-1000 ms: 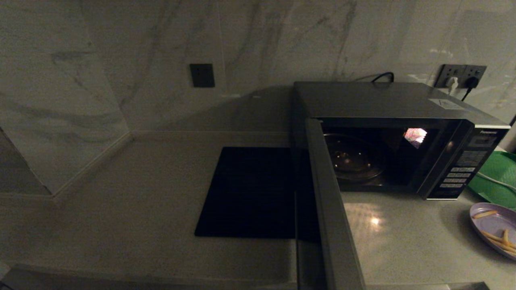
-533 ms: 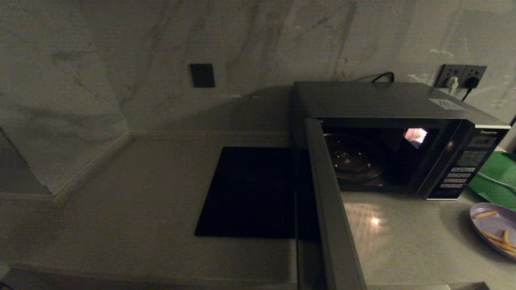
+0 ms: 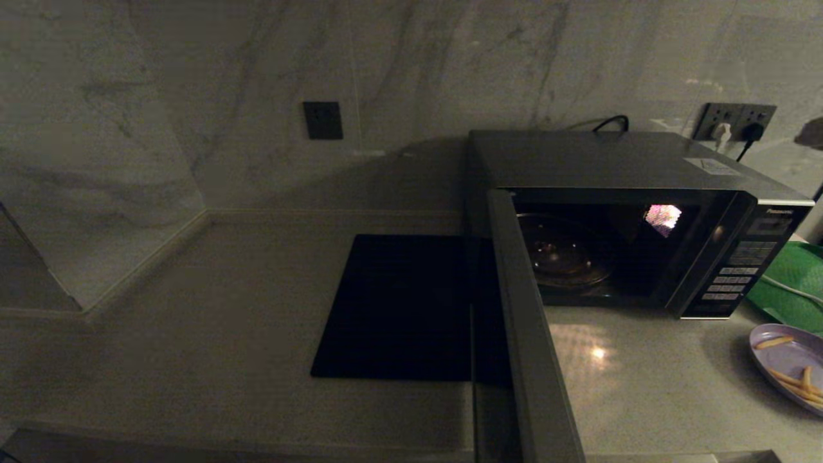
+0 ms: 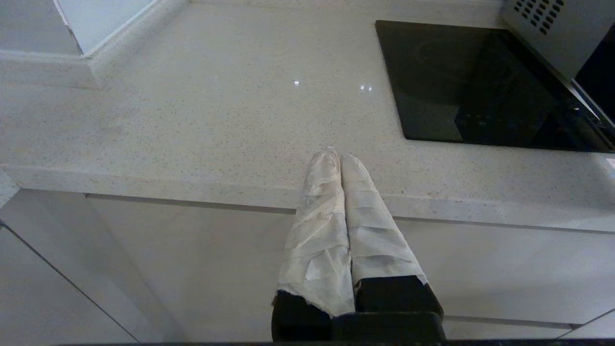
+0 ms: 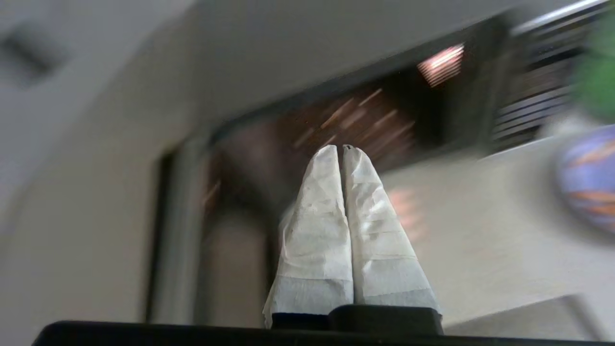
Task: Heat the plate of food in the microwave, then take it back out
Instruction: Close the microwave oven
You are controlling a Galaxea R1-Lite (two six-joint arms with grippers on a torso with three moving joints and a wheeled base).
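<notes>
Pincers [image 4: 336,156] [image 5: 342,149] only in wrist views, save the right one's tip at the head view's right edge.

My left claw [image 4: 339,156], its white-taped fingers [image 4: 319,211] pressed together, hangs level and empty; my right claw [image 5: 342,149] is likewise closed, gripping nothing.

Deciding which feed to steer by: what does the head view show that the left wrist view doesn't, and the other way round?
Only the head view shows the plate of food on the counter, right of the microwave, whose door stands open on a lit, empty cavity, plus the green tray and wall sockets. Only the left wrist view shows the left gripper, fingers together and empty, at the counter's front edge, with cabinet fronts below. Both show the black mat and countertop.
</notes>
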